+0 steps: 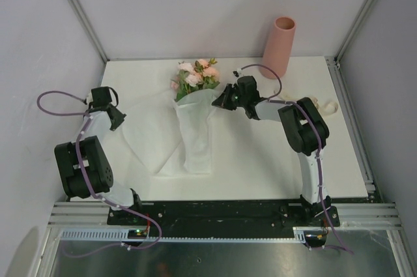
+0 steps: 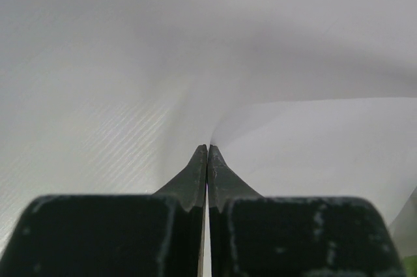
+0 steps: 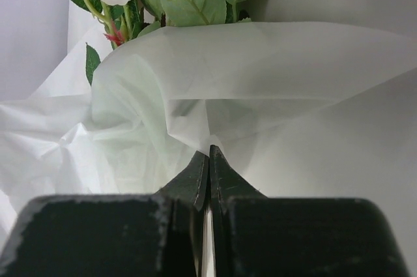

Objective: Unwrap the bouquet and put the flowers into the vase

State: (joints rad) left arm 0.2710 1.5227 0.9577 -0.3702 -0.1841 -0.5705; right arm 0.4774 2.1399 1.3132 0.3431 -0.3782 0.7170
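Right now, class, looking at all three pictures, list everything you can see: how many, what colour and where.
flowers: one bunch, pink and peach with green leaves, far middle of the table, lying in the paper's open end.
paper: one wrap, white, mid-table, partly spread toward the left.
vase: one, salmon pink, upright at the table's far right.
strip: one, cream, right edge of the table; too small to identify.
table: one, white, under everything.
left arm: one, black and white, near left.
right arm: one, black and white, near right.
left gripper: one, black, shut on the paper's left side.
right gripper: one, black, shut on the paper beside the flowers.
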